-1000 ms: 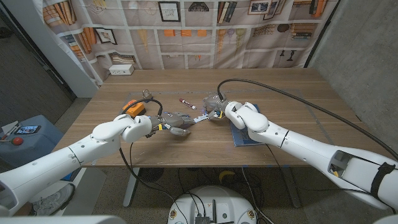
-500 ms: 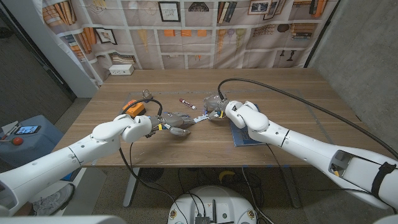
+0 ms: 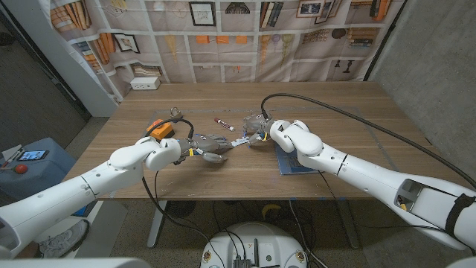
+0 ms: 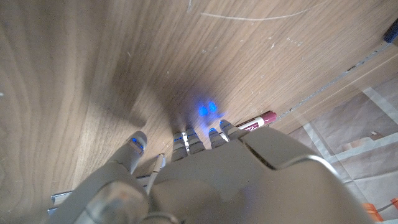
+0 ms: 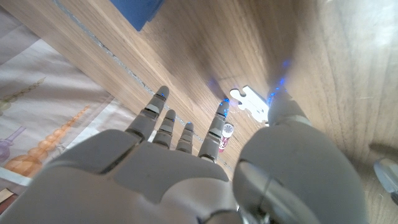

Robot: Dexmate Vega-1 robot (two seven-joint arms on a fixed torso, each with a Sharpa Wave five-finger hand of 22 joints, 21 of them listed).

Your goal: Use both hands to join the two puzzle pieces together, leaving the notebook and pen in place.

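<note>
Barely anything shifting since earlier frame. White puzzle piece [image 5: 249, 102] lying on table mid-centre, just beyond right hand [image 3: 259, 128] fingertips, fingers spread, releasing nothing. Left hand [image 3: 210, 147] grip: open, empty.

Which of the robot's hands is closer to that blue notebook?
The right hand. It hovers just beyond the notebook's far left corner, its arm crossing over it. The left hand is further off, toward the table's middle.

Wooden table [image 3: 335, 112] with notebook [image 3: 286, 162], pen [image 3: 224, 123], puzzle piece [image 5: 249, 102]
</note>
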